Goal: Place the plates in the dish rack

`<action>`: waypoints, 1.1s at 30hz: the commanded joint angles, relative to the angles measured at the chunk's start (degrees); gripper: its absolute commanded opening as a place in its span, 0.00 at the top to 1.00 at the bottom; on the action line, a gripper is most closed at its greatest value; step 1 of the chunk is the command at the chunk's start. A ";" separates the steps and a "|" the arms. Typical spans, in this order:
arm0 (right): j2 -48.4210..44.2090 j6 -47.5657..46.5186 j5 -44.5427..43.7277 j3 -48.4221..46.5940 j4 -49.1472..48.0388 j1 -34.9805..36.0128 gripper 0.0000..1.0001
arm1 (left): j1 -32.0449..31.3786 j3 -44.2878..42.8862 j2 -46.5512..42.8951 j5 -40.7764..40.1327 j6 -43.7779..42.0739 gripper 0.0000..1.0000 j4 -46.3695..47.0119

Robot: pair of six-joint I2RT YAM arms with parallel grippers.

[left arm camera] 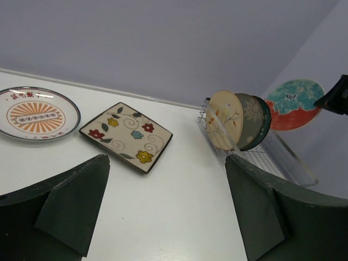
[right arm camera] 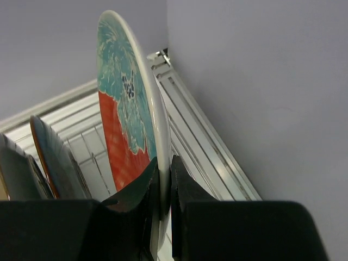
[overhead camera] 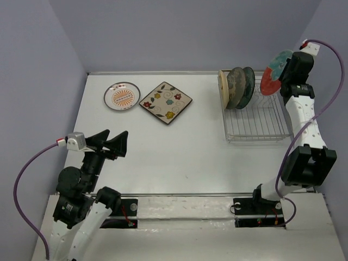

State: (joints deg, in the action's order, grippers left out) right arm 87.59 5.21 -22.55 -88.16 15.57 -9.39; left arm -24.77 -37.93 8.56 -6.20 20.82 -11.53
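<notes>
My right gripper (overhead camera: 287, 70) is shut on the rim of the teal-and-red plate (overhead camera: 273, 73) and holds it upright above the far right part of the dish rack (overhead camera: 261, 122). The right wrist view shows the jaws (right arm camera: 164, 166) pinching this plate (right arm camera: 122, 114) over the rack wires (right arm camera: 190, 125). The cream bird plate (overhead camera: 222, 88), grey tree plate (overhead camera: 235, 87) and dark teal-blue plate (overhead camera: 248, 86) stand in the rack's far left. The orange-sunburst plate (overhead camera: 122, 96) and square floral plate (overhead camera: 165, 101) lie flat on the table. My left gripper (overhead camera: 111, 142) is open and empty, near left.
The left wrist view shows the sunburst plate (left arm camera: 35, 114), the square plate (left arm camera: 126, 136), the racked plates (left arm camera: 225, 119) and the held plate (left arm camera: 293, 104) ahead of the open left gripper (left arm camera: 166, 206). Purple walls close in behind and right of the rack.
</notes>
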 commanded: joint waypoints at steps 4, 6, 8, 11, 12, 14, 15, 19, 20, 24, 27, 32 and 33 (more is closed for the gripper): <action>-2.96 -4.59 5.05 -0.53 -14.08 1.65 0.93 | -0.45 0.23 0.23 0.57 -0.87 0.01 2.21; -2.52 -7.13 4.62 0.09 -14.60 2.88 0.93 | -0.45 0.23 0.58 0.75 -0.87 0.01 2.21; -2.08 -9.16 4.09 0.88 -14.87 4.72 0.93 | -0.45 0.23 0.85 0.84 -0.87 0.01 2.21; -0.67 -11.01 2.77 1.23 -14.96 6.05 0.93 | -0.45 0.23 0.94 0.57 -0.78 0.01 2.21; -0.15 -11.71 2.34 1.41 -14.96 6.74 0.93 | -0.45 0.23 1.11 0.57 -0.69 0.01 2.13; 0.30 -12.24 2.24 1.76 -14.96 7.36 0.93 | -0.36 0.23 1.29 0.57 -0.69 0.01 2.13; 0.56 -12.51 2.24 2.02 -14.96 7.37 0.93 | -0.36 0.23 1.37 0.57 -0.69 0.01 2.13; 2.40 -14.61 0.84 2.29 -14.96 8.60 0.93 | -0.36 0.23 1.46 0.48 -0.60 0.01 2.13; 2.84 -15.05 0.58 2.38 -14.96 9.21 0.93 | -0.45 0.23 1.46 0.48 -0.52 0.01 2.04; 4.87 -17.95 -2.32 2.03 -17.50 10.35 0.93 | -0.45 0.14 1.81 0.40 -0.52 0.01 1.95; 5.92 -20.50 -3.82 1.85 -18.99 11.49 0.93 | -0.45 0.14 2.17 0.48 -0.43 0.01 1.95; 8.38 -20.69 -4.52 3.61 -19.70 12.02 0.93 | -0.45 0.05 3.13 0.48 -0.34 0.01 2.12; 9.17 -19.99 -4.61 4.39 -19.70 12.02 0.93 | -0.45 -0.12 3.92 0.40 -0.34 0.01 2.13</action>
State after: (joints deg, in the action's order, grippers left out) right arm 97.32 -13.74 -22.98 -84.09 8.64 2.76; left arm -24.82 -37.93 10.39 -6.20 20.86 -11.57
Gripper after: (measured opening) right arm 0.131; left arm 0.990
